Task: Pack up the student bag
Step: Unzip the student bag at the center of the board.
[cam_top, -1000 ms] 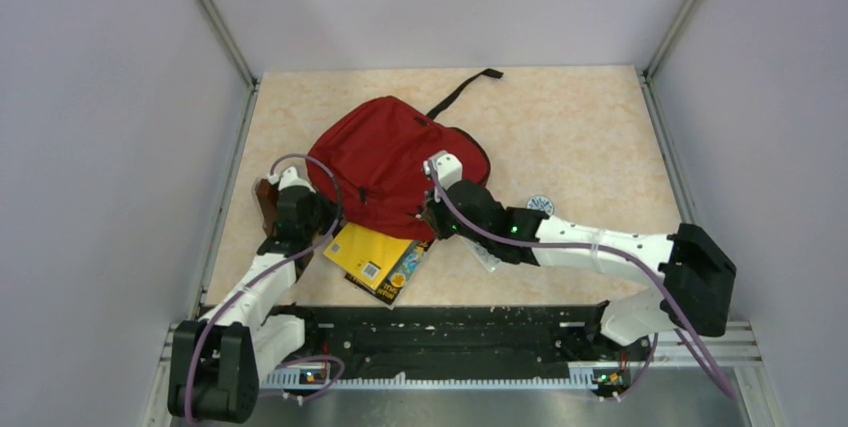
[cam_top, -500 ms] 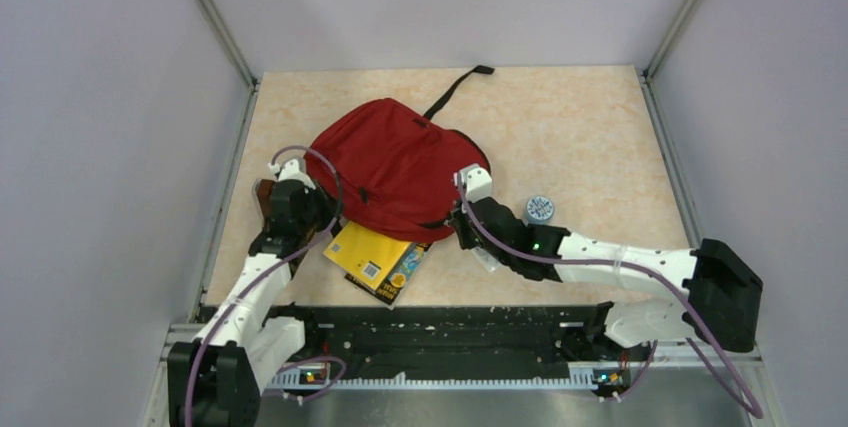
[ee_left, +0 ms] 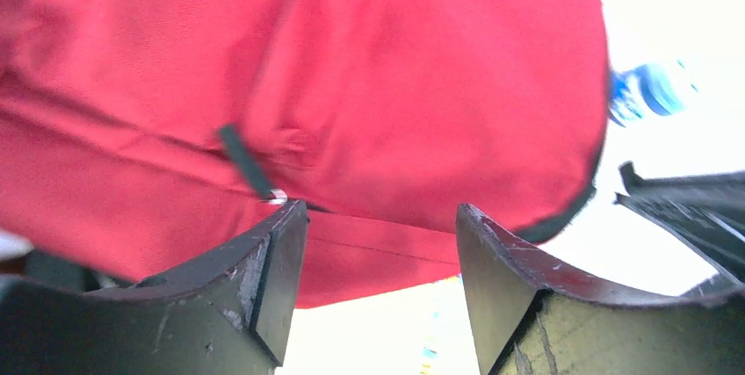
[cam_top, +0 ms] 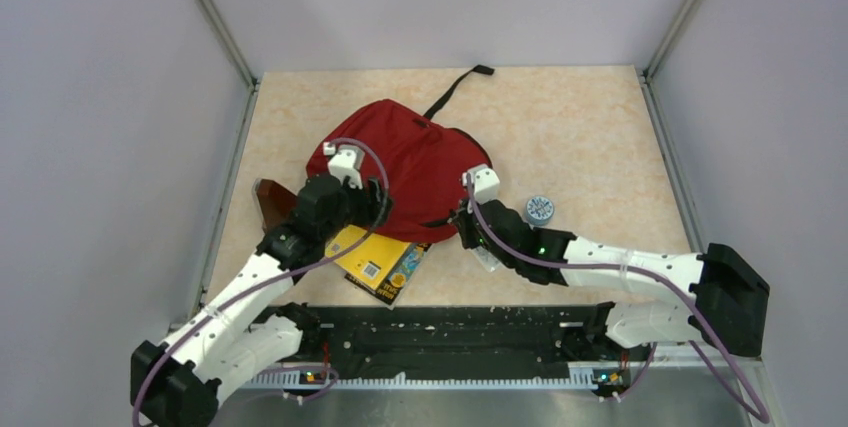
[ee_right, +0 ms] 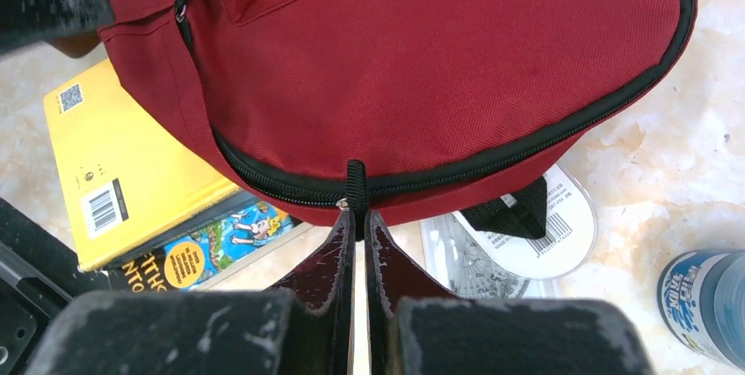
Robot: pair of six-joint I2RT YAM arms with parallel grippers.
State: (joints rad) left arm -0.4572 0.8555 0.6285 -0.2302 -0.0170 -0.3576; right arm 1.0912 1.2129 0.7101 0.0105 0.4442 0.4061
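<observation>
The right gripper (ee_right: 356, 217) has its two dark fingers pressed together, their tips pinching the black zipper pull (ee_right: 355, 183) on the near rim of the student bag (ee_right: 422, 50). Just left of those fingers, a yellow book (ee_right: 123, 173) lies on a picture book (ee_right: 224, 239), both partly tucked under the bag. Just right of them, a disc in a clear sleeve (ee_right: 545, 226) pokes out from beneath the bag. Further right sits a blue and white round container (ee_right: 703, 300).

The left gripper (ee_left: 379, 217) has its jaws well apart with nothing between them, raised over the near middle part of the bag. A second dark zipper tab (ee_left: 246, 157) lies just beyond one fingertip. A brown pouch (cam_top: 270, 202) lies to the left of this arm's wrist.

The red bag lies ahead of both grippers, in the middle of the table (cam_top: 590, 127). Beyond the bag, a black strap (cam_top: 460, 89) trails toward the far edge.
</observation>
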